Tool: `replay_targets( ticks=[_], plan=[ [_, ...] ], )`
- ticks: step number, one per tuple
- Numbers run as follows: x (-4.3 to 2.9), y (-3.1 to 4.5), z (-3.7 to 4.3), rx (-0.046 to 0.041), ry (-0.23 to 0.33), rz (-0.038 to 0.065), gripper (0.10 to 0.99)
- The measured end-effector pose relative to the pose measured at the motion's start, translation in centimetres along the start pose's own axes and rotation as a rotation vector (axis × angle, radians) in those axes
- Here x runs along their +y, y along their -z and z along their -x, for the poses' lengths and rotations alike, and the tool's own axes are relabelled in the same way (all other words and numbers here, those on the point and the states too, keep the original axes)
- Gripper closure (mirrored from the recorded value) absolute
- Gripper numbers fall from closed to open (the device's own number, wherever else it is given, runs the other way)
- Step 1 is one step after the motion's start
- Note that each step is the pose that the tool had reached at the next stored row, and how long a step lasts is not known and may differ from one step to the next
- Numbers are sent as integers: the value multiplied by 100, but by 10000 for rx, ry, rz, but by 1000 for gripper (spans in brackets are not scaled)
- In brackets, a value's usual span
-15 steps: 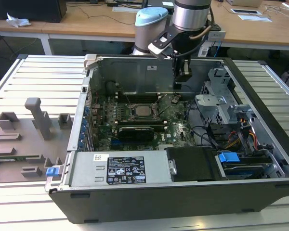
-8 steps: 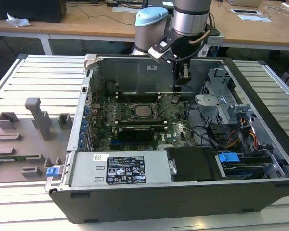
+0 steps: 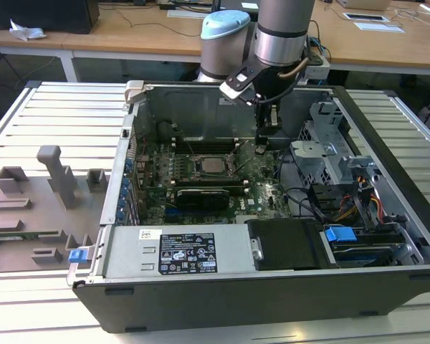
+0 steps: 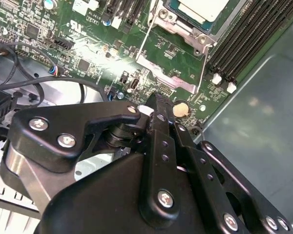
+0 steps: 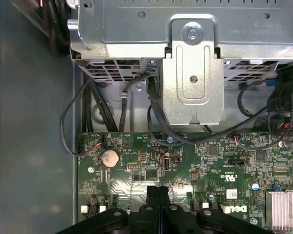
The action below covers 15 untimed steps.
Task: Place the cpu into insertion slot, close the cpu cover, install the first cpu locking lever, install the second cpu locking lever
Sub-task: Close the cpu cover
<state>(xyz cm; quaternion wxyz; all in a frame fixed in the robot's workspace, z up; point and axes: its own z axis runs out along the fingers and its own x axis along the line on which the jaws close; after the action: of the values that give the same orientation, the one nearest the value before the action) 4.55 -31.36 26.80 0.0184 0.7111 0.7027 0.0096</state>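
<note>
Wooden desks stand behind a slatted metal bench (image 3: 50, 107) bearing an open computer case (image 3: 222, 294). The exterior view shows the cpu (image 3: 216, 165) seated in the insertion slot (image 3: 201, 166), and a white printed label (image 3: 188, 261). The second wrist view shows the cpu cover (image 4: 183, 30) standing open, and the end effector (image 4: 157, 100) pinched fully together, empty. The first wrist view shows its fingertips (image 5: 152, 195) above the motherboard (image 5: 210, 161), near a coin battery (image 5: 110, 156).
</note>
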Motion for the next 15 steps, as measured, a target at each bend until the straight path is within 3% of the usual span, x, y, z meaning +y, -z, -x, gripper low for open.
replay_targets(
  ticks=[15],
  plan=[
    [11, -159, -2, 0, 0, -5, 980]
  ],
)
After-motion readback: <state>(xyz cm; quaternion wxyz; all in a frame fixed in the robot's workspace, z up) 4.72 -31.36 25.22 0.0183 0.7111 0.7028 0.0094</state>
